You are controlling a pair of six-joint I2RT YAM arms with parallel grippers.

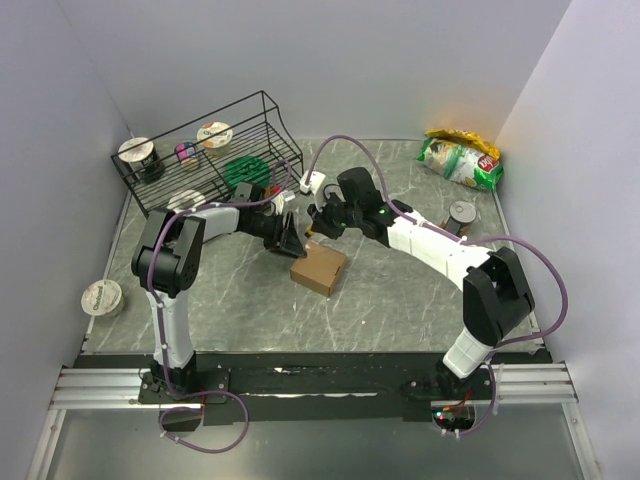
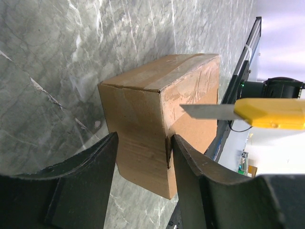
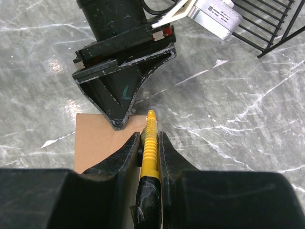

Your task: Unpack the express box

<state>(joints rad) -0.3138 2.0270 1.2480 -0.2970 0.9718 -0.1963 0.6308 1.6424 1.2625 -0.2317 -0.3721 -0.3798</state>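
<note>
The express box (image 1: 318, 268) is a small brown carton with clear tape on top, lying mid-table. In the left wrist view the express box (image 2: 143, 114) shows between my left gripper's fingers (image 2: 86, 186), with its side face just beyond them. My left gripper (image 1: 289, 243) is open at the box's far-left corner, fingertips against it. My right gripper (image 1: 322, 226) is shut on a yellow utility knife (image 3: 151, 138) above the box's far edge. The knife's blade (image 2: 205, 111) reaches in from the right across the box. The box (image 3: 95, 143) also shows under my right gripper (image 3: 150, 136).
A black wire rack (image 1: 215, 150) with cups and a green item stands at the back left. A green snack bag (image 1: 460, 160) lies at the back right, a small tin (image 1: 462, 213) near it. A white cup (image 1: 101, 297) sits at the left edge. Walls close three sides.
</note>
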